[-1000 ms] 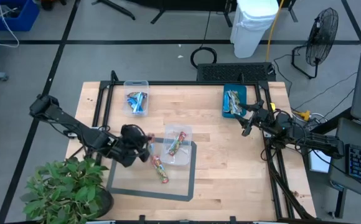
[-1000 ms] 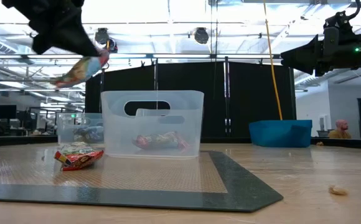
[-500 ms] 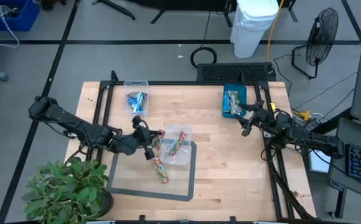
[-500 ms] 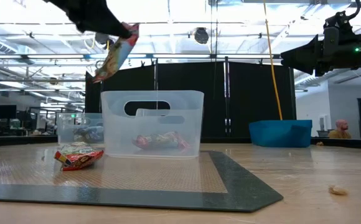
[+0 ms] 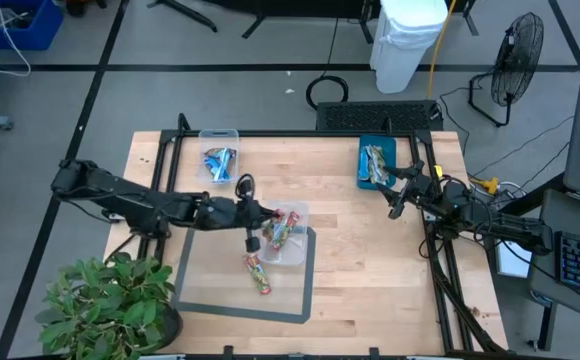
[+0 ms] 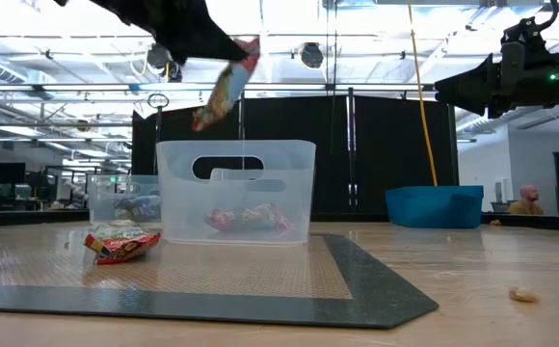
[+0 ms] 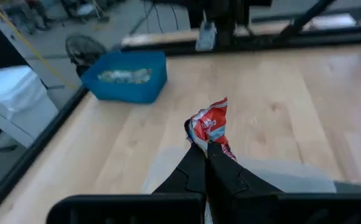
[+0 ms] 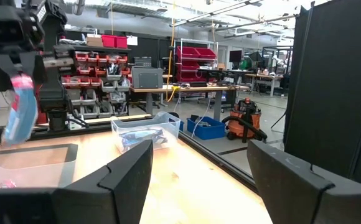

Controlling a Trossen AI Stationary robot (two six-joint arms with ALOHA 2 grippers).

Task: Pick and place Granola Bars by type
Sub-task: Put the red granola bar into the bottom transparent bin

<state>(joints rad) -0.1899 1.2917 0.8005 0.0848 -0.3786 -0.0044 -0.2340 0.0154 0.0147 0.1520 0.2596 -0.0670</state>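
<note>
My left gripper (image 5: 257, 215) is shut on a red-and-green granola bar (image 6: 226, 89), held high over the left rim of a clear tub (image 6: 236, 188). That tub stands on the dark mat (image 5: 220, 300) and holds another red-and-green bar (image 6: 251, 219). A third such bar (image 5: 257, 272) lies on the mat in front of the tub. Blue bars lie in a second clear tub (image 5: 218, 160) at the far left. Silvery bars lie in the teal tray (image 5: 375, 163). My right gripper (image 8: 199, 180) waits open beside the tray. My left gripper pinches the bar between its two shut fingers (image 7: 196, 168) at one end (image 7: 200, 142). The fingers reach in from the table's left, slanting a little downward. The bar is lifted clear and hangs tilted from the fingertips, its free end (image 6: 202, 120) lower and toward the left.
The mat's near edge is bare. Black frame rails (image 5: 170, 150) run along the table's left and far edges. A potted plant (image 5: 105, 305) stands at the near left corner. Open wood lies between the tub and the tray.
My left gripper has swung toward the table's right, from beside the mat bar to the clear tub, rising a little and rolling its wrist. It stays shut. The held bar has travelled with it and turned from lying nearly level to hanging steeply.
</note>
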